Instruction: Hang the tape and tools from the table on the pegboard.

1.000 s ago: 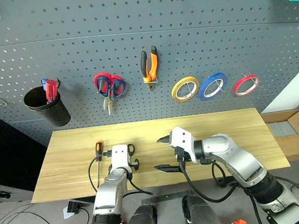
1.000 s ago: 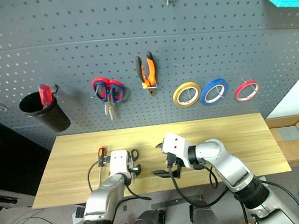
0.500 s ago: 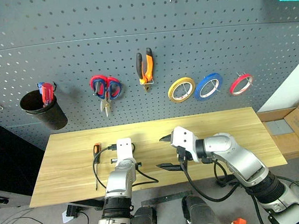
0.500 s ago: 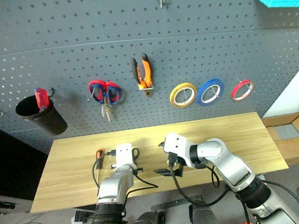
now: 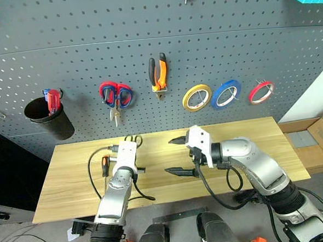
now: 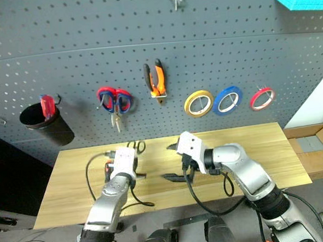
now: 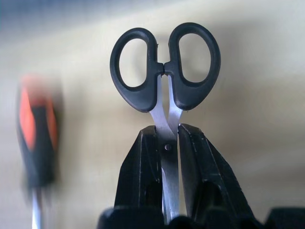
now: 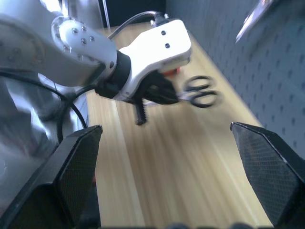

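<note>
While gripped, black-handled scissors (image 7: 165,71) stay closed.

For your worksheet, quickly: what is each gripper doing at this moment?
Left gripper: shut on the black-handled scissors, gripped by the blades.
Right gripper: open, holding nothing.

No readable txt, labels, brands or nos. on anything here

A workshop – tool-hung pegboard (image 5: 91,43) above wooden benchtop (image 5: 261,142)
</note>
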Robot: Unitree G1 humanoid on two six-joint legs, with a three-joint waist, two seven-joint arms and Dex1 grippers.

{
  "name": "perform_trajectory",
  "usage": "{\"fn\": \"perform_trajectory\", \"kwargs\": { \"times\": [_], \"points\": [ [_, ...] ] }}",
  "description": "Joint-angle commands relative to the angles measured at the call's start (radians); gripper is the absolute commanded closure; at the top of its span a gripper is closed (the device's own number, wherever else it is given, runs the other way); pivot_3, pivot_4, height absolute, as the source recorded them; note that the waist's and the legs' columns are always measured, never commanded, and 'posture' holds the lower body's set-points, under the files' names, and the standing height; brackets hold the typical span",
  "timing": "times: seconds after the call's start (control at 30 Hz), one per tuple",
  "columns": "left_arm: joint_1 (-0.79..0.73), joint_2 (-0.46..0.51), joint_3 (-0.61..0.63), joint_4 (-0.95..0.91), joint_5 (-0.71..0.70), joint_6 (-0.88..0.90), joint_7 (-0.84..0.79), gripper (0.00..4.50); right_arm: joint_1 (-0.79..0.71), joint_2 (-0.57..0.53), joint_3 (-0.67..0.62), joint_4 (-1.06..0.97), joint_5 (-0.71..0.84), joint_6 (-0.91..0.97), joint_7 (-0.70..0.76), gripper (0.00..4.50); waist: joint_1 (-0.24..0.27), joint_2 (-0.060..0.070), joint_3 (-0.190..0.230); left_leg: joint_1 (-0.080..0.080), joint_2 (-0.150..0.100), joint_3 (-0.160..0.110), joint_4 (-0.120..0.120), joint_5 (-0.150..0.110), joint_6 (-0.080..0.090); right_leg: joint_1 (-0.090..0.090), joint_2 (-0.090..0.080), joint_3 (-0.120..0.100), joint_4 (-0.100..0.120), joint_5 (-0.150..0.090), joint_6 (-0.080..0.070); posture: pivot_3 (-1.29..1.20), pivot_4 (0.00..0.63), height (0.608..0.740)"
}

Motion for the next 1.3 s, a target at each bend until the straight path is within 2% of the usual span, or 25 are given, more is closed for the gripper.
{"fn": "perform_trajectory", "kwargs": {
  "times": [0.03, 0.17, 0.33, 0.43, 0.7, 1.07, 1.3],
  "points": [
    [0.071, 0.02, -0.013, -0.08, 0.05, -0.179, 0.006, 4.28, -0.042, 0.027, -0.065, -0.078, 0.083, 0.0, 0.005, 0.0, -0.002, 0.0, 0.0, 0.0, 0.0, 0.0, 0.0, 0.0, 0.0, 0.0, 0.0, 0.0, 0.0, 0.0, 0.0, -0.11, 0.207, 0.74],
    [0.149, 0.048, -0.036, -0.182, 0.085, -0.444, -0.014, 4.28, -0.072, 0.026, -0.063, -0.075, 0.09, -0.008, 0.007, 0.0, 0.002, 0.001, 0.001, 0.0, 0.001, -0.001, -0.001, -0.001, 0.001, -0.001, 0.0, -0.001, -0.001, -0.001, -0.001, -0.1, 0.203, 0.74],
    [0.195, 0.071, -0.032, -0.235, 0.218, -0.558, 0.057, 4.28, -0.089, 0.021, -0.05, -0.039, 0.076, -0.04, 0.017, 0.0, 0.015, 0.001, 0.001, -0.001, 0.001, -0.001, -0.001, -0.001, 0.001, 0.0, 0.0, -0.001, -0.002, -0.001, -0.001, -0.08, 0.198, 0.74],
    [0.206, 0.055, 0.004, -0.287, 0.235, -0.56, 0.075, 4.28, -0.101, 0.027, -0.039, -0.018, 0.067, -0.062, 0.023, 0.0, 0.017, 0.001, 0.001, -0.001, 0.001, -0.001, -0.001, -0.001, 0.002, 0.0, 0.0, -0.001, -0.002, -0.003, 0.004, -0.07, 0.192, 0.74],
    [0.158, 0.01, 0.115, -0.384, 0.238, -0.475, 0.086, 4.28, -0.12, 0.03, -0.017, 0.029, 0.045, -0.114, 0.046, 0.0, 0.025, 0.001, 0.001, -0.002, 0.001, -0.001, -0.001, -0.001, 0.002, -0.001, 0.0, -0.002, -0.002, -0.002, 0.003, -0.04, 0.181, 0.74],
    [0.155, -0.005, 0.095, -0.34, 0.214, -0.455, 0.024, 4.28, -0.127, 0.043, -0.013, 0.033, 0.029, -0.118, 0.038, 0.0, 0.025, 0.001, 0.001, -0.002, 0.001, -0.001, -0.001, -0.001, 0.001, -0.001, 0.001, -0.004, -0.002, -0.001, 0.0, -0.05, 0.171, 0.74],
    [0.128, -0.019, 0.131, -0.315, 0.197, -0.444, 0.032, 4.28, -0.122, 0.044, -0.013, 0.024, 0.026, -0.113, 0.031, 0.0, 0.025, 0.001, 0.001, -0.002, 0.001, -0.001, -0.001, -0.001, 0.001, -0.001, 0.001, -0.004, -0.002, -0.001, 0.0, -0.05, 0.167, 0.74]
  ]
}}
